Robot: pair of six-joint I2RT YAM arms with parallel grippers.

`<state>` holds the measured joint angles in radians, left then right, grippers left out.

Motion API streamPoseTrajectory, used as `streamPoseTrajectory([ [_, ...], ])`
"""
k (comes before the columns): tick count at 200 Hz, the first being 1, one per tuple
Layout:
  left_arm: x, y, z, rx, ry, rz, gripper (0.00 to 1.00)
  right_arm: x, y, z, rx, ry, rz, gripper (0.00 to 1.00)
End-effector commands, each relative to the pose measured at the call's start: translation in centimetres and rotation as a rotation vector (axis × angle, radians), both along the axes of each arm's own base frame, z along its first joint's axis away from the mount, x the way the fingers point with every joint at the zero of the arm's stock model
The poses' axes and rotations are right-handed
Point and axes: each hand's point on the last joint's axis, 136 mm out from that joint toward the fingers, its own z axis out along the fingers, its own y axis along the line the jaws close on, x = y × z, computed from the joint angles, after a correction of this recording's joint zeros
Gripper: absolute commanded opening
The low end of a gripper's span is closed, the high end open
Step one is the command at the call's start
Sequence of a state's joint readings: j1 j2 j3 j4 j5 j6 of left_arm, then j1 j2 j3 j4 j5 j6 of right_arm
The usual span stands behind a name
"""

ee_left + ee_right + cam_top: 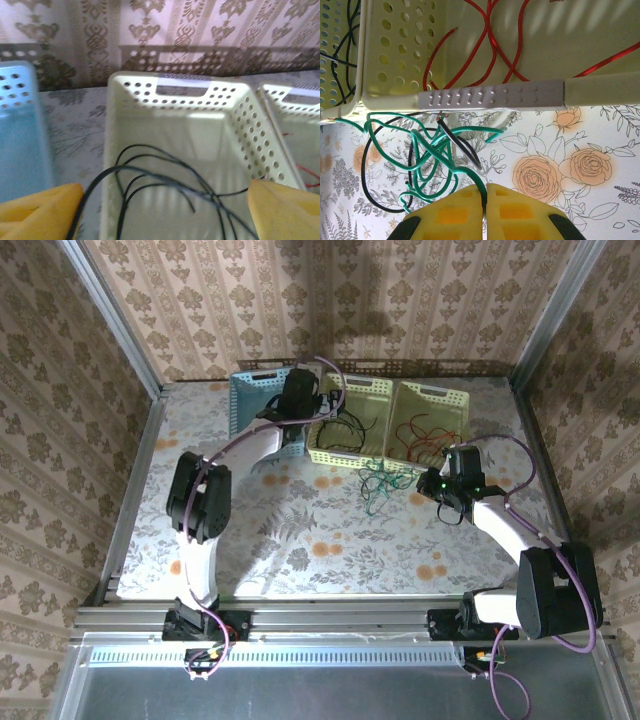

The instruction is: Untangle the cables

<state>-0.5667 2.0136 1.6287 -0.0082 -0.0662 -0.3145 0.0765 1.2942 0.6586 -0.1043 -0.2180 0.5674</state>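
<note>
Black cables [165, 180] lie looped in the middle cream basket [175, 85], one strand running out over its left wall. My left gripper [165, 197] hangs over this basket, open, its yellow fingers [40, 210] far apart and holding nothing. A tangle of green cables [427, 150] with a black cable [457, 140] through it lies on the table just in front of the baskets [380, 480]. My right gripper [484, 192] is shut on one green cable at the tangle's edge [442, 488]. Red cables [490, 45] lie in the right basket [490, 95].
A blue basket [252, 400] stands left of the middle basket [345, 455], and the right basket [432, 390] stands beside it, all at the back against the patterned wall. The floral table top [320, 540] stretches in front of them, with metal frame posts at the sides.
</note>
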Motion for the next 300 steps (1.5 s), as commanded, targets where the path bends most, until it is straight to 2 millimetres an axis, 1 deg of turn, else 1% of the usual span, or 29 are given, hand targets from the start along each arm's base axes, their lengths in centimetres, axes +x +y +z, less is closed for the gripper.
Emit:
streamPoseTrajectory([
  [1, -2.4, 2.4, -0.9, 0.161, 0.036, 0.025, 0.88, 0.1, 0.4, 0.4, 0.0, -0.007, 0.03, 0.1],
  [15, -3.7, 3.5, -2.8, 0.202, 0.095, 0.032, 0.9, 0.1, 0.4, 0.2, 0.002, -0.005, 0.034, 0.1],
  [30, -5.0, 3.7, -4.0, 0.202, 0.134, 0.004, 0.91, 0.2, 0.6, 0.2, 0.005, -0.005, 0.04, 0.1],
  [43, -6.0, 3.1, -4.4, 0.165, 0.141, -0.048, 0.91, 0.4, 0.7, 0.2, 0.006, -0.003, 0.043, 0.1],
  [60, -6.7, 2.1, -4.1, 0.1, 0.133, -0.094, 0.91, 0.5, 0.9, 0.2, 0.005, -0.006, 0.048, 0.1],
  [84, -6.7, 1.4, -4.1, 0.052, 0.137, -0.107, 0.9, 0.6, 1.1, 0.2, 0.002, -0.001, 0.053, 0.1],
  [116, -6.3, 0.4, -5.4, 0.053, 0.204, -0.105, 0.89, 0.6, 1.2, 0.4, -0.002, -0.005, 0.056, 0.1],
  [141, -5.9, -0.5, -5.5, 0.047, 0.206, -0.104, 0.88, 0.5, 1.1, 0.4, -0.006, -0.005, 0.052, 0.1],
  [162, -5.7, -0.7, -5.7, 0.073, 0.217, -0.082, 0.87, 0.4, 1.0, 0.4, -0.008, -0.007, 0.05, 0.1],
  [178, -5.6, -0.1, -5.9, 0.124, 0.237, -0.036, 0.87, 0.4, 1.0, 0.4, -0.011, -0.007, 0.051, 0.1],
  [189, -5.6, 0.8, -6.0, 0.154, 0.25, 0.005, 0.87, 0.3, 1.0, 0.4, -0.013, -0.005, 0.051, 0.1],
  [210, -5.7, 2.0, -6.0, 0.177, 0.267, 0.046, 0.87, 0.3, 1.0, 0.3, -0.016, -0.002, 0.055, 0.1],
  [240, -5.4, 3.8, -5.8, 0.123, 0.302, 0.097, 0.86, 0.3, 1.1, 0.2, -0.013, 0.003, 0.06, 0.1],
  [272, -4.1, 6.9, -5.9, 0.07, 0.321, 0.174, 0.84, 0.4, 1.2, 0.1, -0.013, 0.005, 0.065, 0.1],
  [289, -3.5, 8.1, -5.8, 0.035, 0.332, 0.19, 0.82, 0.3, 1.1, 0.1, -0.015, 0.006, 0.063, 0.1],
  [300, -3.5, 8.1, -5.9, 0.033, 0.342, 0.173, 0.81, 0.3, 1.1, 0.2, -0.016, 0.003, 0.061, 0.1],
])
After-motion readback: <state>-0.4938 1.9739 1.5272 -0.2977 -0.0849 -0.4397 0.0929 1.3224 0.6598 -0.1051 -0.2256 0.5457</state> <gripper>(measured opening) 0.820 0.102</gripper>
